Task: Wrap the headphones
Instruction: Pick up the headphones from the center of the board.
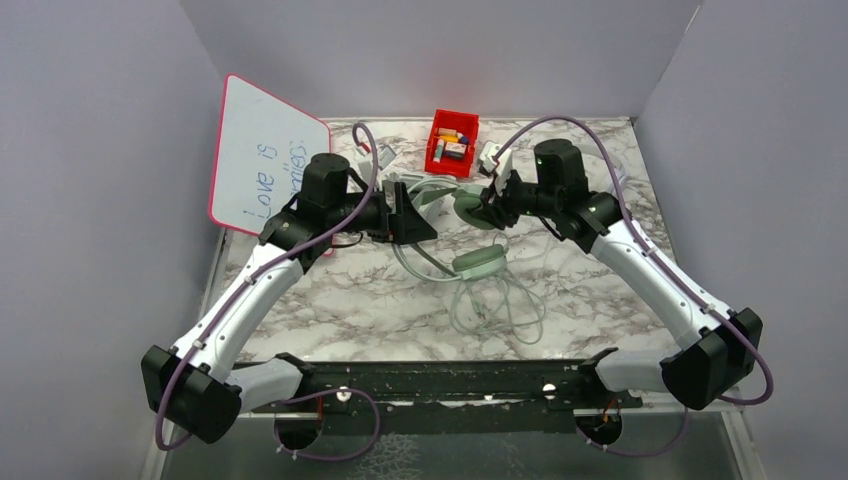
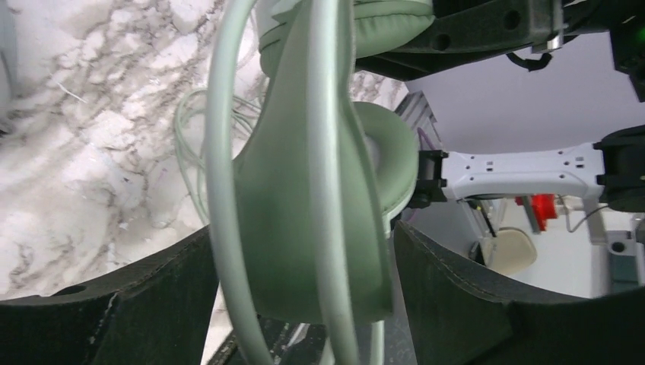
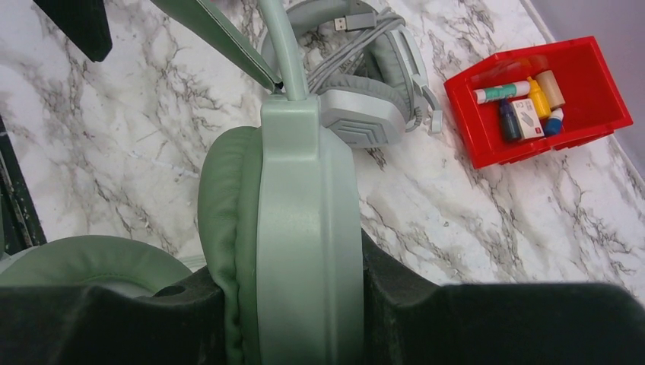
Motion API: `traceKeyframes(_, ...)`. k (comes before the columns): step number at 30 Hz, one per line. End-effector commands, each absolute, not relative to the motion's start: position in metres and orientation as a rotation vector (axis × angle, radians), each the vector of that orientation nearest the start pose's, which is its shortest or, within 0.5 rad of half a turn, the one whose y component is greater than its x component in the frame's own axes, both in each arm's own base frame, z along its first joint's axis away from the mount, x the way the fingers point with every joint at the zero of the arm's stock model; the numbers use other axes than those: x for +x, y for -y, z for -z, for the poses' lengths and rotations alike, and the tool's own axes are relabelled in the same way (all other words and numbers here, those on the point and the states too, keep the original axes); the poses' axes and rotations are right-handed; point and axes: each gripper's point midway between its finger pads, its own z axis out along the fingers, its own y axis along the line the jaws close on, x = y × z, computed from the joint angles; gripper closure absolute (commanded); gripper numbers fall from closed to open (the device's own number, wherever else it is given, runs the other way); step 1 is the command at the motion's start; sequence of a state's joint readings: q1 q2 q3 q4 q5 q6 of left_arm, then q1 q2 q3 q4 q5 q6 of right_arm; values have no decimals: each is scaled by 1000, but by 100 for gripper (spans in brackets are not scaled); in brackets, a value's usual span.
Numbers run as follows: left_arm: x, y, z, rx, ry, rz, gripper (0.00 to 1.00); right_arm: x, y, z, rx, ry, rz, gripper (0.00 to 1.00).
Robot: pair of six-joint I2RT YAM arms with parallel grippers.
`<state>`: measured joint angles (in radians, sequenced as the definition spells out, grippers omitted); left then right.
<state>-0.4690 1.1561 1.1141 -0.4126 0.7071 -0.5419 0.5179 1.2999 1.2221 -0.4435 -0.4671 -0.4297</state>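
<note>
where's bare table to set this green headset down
Bare marble lies front left, between the left arm and the loose cable loops, and front right, between those loops and the right arm. The back middle is crowded: red bin, grey headset, and the green headset, with the right jaws closed on it and the left jaws still open around its band.

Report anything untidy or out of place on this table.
The long thin pale cable of the mint-green over-ear headset sprawls in loose, tangled loops on the marble-patterned table, near its middle, not wound around anything. Nothing looks spilled or broken.
</note>
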Motion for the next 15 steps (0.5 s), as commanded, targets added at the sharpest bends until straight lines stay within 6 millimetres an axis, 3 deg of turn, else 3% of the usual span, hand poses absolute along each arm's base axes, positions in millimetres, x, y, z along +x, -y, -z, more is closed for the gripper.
traceKeyframes(1,231,257,-277,379,-2170,1267,29,307,-257,-299,-1134,-1593,-574,100)
traceKeyframes(6,238,245,-290,345,-2145,1238,55,309,-256,-299,-1118,-1607,-570,93)
traceKeyframes(10,242,239,-303,318,-2114,1285,68,315,-255,-302,-1041,-1617,-568,62)
traceKeyframes(13,246,234,-309,297,-2096,1316,70,319,-252,-312,-966,-1630,-566,37)
traceKeyframes(15,247,231,-313,296,-2079,1342,71,318,-251,-324,-938,-1616,-590,27)
